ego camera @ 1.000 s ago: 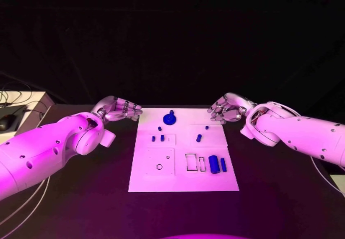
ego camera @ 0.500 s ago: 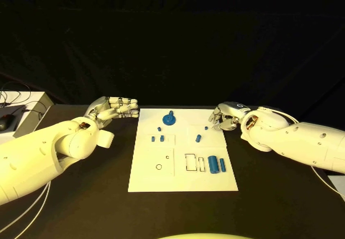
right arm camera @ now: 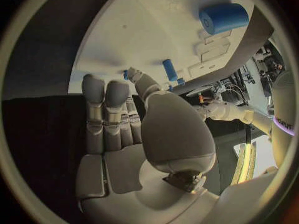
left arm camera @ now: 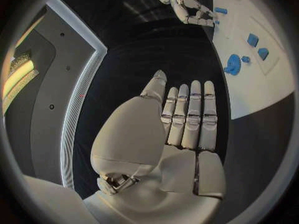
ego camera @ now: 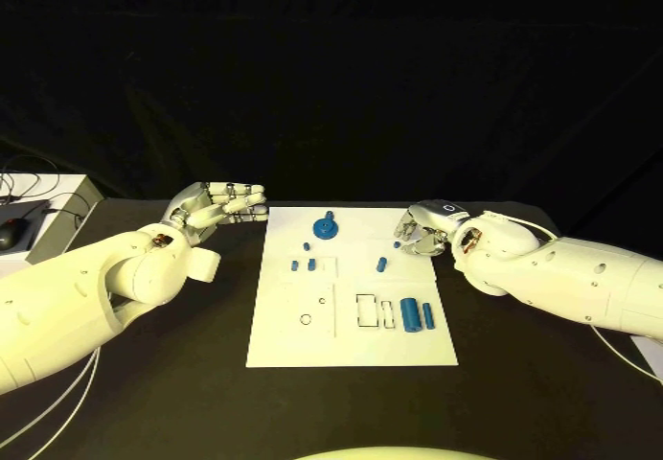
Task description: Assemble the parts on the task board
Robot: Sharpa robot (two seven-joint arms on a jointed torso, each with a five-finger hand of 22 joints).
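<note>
Black table (ego camera: 166,383) under me, white task board (ego camera: 353,350) dead centre with its blue parts (ego camera: 409,314) lying on it, and my left hand (ego camera: 216,208) and right hand (ego camera: 422,230) flank its far corners, fingers apart, holding nothing.

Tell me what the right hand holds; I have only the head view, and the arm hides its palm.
Observer: Nothing: the right wrist view shows the right hand empty, fingers curled.
Operator: Is it over the board?
Observer: Its thumb tip lies over the task board near its edge, close to a small blue peg.
Operator: And the left palm?
Observer: The left wrist view shows the left hand empty, fingers straight, above the black table.
</note>
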